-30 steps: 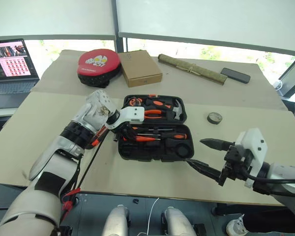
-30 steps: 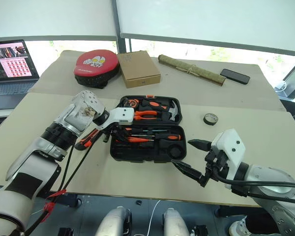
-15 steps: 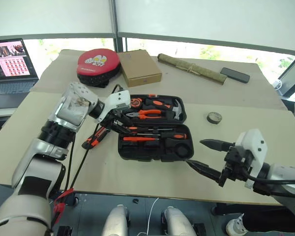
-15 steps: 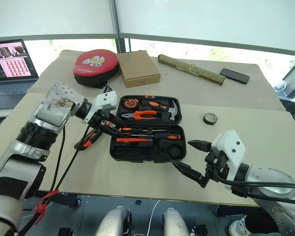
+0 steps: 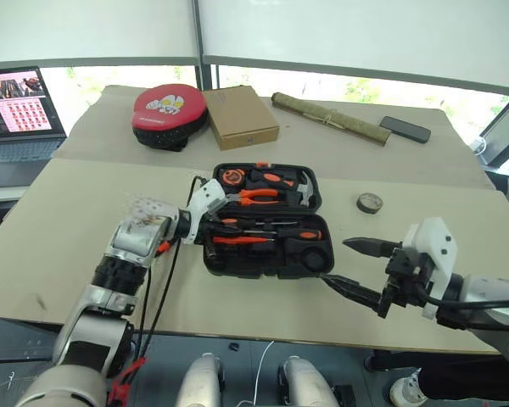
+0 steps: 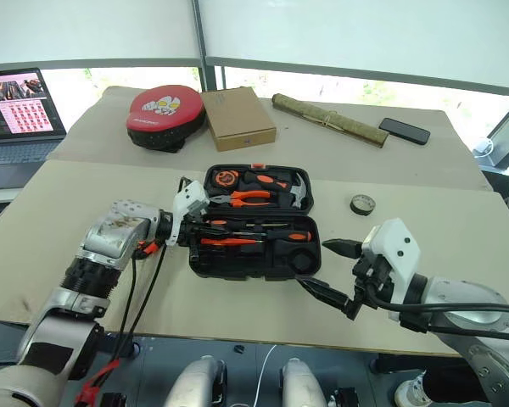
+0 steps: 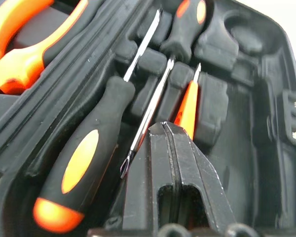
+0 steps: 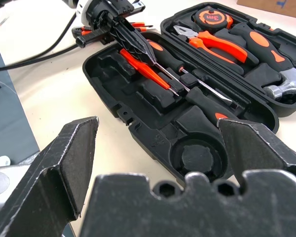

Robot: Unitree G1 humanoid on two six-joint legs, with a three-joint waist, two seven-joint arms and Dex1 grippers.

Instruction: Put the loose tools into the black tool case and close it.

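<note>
The left tool (image 8: 130, 42) has swung down from above the case (image 5: 267, 254) to its left end and snapped from half open to fully closed, empty, its tip over the orange screwdriver (image 7: 187, 106) in its slot. Three screwdrivers lie in the open case on the worktop (image 5: 59, 220); the knife (image 8: 91, 32) remains loose just left of the case. The right tool (image 5: 362, 267) hangs wide and unmoved by the front right corner. Likely next: fetching the knife.
</note>
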